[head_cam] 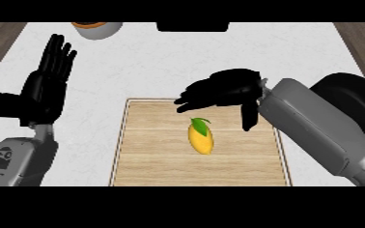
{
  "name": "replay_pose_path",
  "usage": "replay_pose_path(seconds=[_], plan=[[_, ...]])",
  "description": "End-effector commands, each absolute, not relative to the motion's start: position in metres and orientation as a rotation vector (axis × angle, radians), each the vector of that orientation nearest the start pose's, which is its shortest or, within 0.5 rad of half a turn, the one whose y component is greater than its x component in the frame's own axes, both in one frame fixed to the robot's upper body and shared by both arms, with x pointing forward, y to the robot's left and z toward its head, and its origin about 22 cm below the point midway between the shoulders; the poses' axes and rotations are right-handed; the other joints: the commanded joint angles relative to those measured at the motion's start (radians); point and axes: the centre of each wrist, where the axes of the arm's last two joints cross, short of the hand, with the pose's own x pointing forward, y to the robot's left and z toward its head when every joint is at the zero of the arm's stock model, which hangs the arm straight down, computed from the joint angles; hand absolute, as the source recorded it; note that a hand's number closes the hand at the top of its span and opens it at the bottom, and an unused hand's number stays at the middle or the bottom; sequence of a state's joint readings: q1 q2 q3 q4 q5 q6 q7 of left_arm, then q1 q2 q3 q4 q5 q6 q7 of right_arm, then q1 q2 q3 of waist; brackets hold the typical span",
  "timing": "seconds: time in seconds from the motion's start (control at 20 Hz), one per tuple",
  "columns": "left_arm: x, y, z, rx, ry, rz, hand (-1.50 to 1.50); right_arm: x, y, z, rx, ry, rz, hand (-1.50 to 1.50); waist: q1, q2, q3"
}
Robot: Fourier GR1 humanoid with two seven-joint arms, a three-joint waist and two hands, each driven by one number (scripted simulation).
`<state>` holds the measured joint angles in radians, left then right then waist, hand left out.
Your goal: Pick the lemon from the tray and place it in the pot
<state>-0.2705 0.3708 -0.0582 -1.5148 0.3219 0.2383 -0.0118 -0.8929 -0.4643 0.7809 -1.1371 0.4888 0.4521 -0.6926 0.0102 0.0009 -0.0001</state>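
Note:
A yellow lemon (201, 136) with a green leaf at its far end lies near the middle of the wooden tray (149, 159). My right hand (221, 92) hovers over the tray's far edge, just beyond the lemon, fingers relaxed and pointing left, thumb hanging down to the lemon's right. It does not touch the lemon. A dark pot (342, 89) shows at the right, mostly hidden behind my right forearm. My left hand (49, 84) rests open at the left edge, fingers up.
A white bowl (98, 29) with something orange inside stands at the counter's far left. A black object (193, 26) sits at the far middle edge. White countertop surrounds the tray.

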Motion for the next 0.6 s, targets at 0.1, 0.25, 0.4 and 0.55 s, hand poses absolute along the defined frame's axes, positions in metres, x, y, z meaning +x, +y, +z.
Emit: replay_pose_path(seconds=[0.1,0.25,0.4,0.55], plan=[[0.296,0.263,0.052,0.108,-1.757,0.037,0.0,0.362,-0.145,0.097,-0.606,2.109,-2.739,-1.5,-0.009,0.0,0.0],[0.306,0.267,0.082,0.105,-1.768,0.039,0.0,0.375,-0.127,0.11,-0.596,2.091,-2.761,-1.5,-0.003,0.0,0.0],[0.302,0.254,0.071,0.121,-1.783,0.052,0.0,0.355,-0.128,0.092,-0.431,2.124,-2.758,-1.5,-0.009,-0.001,0.0],[0.304,0.266,0.069,0.092,-1.75,0.063,0.0,0.362,-0.1,0.082,-0.373,2.047,-2.837,-1.5,-0.001,0.001,0.0]])
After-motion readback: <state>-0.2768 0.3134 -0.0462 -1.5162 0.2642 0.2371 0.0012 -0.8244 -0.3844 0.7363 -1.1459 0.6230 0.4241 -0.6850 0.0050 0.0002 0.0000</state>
